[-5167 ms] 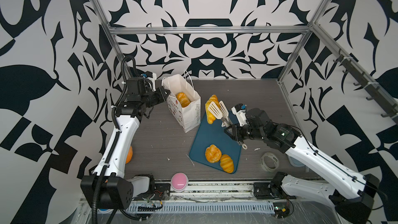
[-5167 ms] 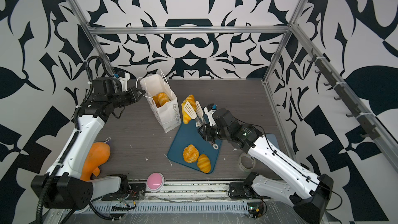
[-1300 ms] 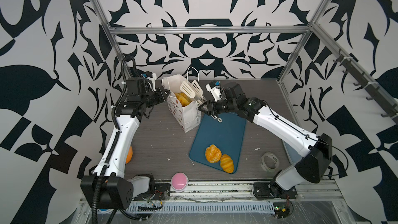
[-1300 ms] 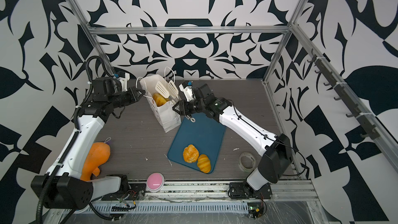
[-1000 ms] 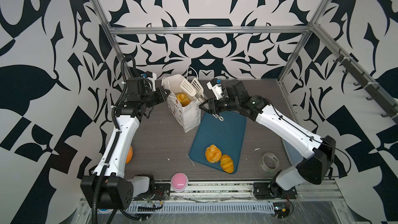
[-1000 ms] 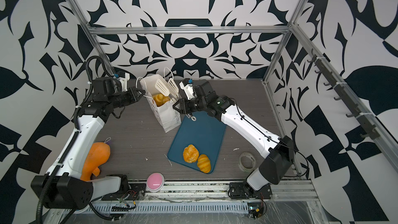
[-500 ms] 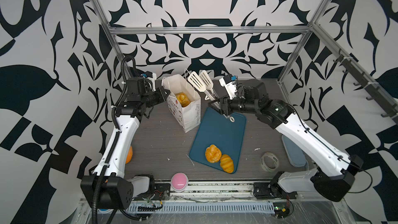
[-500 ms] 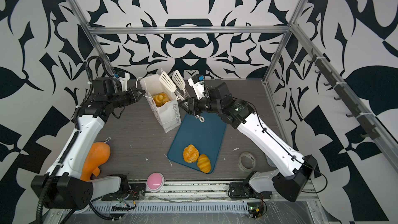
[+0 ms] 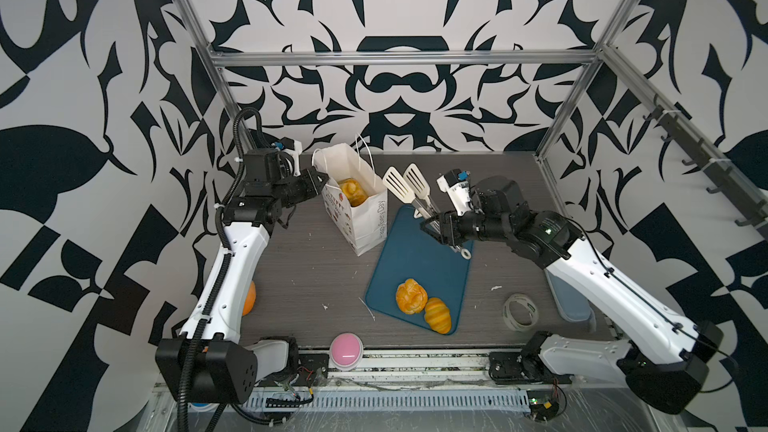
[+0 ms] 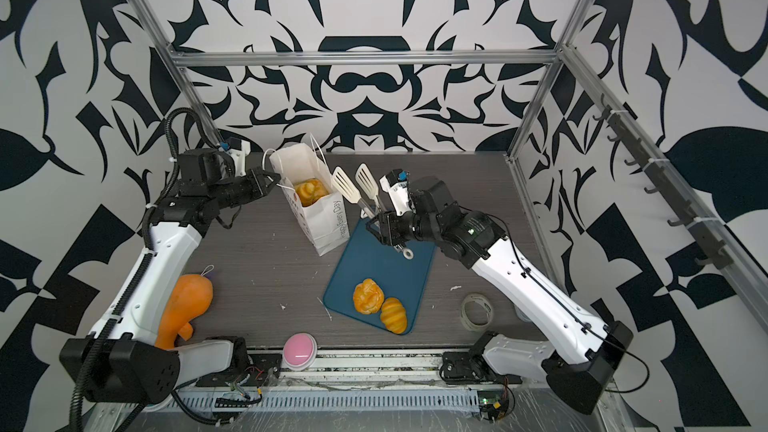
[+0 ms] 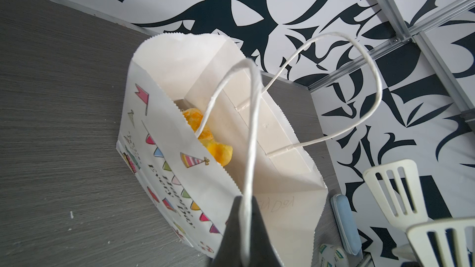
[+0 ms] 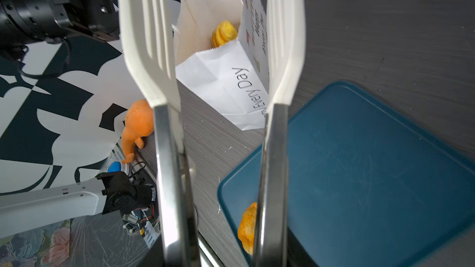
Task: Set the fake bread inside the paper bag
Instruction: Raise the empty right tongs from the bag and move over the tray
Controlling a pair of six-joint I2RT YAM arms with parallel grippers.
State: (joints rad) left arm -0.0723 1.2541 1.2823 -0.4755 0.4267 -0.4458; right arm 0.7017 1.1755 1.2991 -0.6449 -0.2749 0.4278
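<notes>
The grey table carries the blue board. The paper bag stands upright just off the board's eleven o'clock corner, mouth open, with some fake bread lying inside. My right pincer clamps the handles of the tongs. Their white blades stand apart and empty in the air, at about three o'clock from the bag's mouth. My left pincer is pinched tight on the bag's cord handle, which steadies the bag. A round bun and a croissant lie touching at the board's six o'clock end. I judge I am between loads. Next I must swing the tongs down toward six o'clock, straddle one piece, and squeeze without nudging its neighbour.
</notes>
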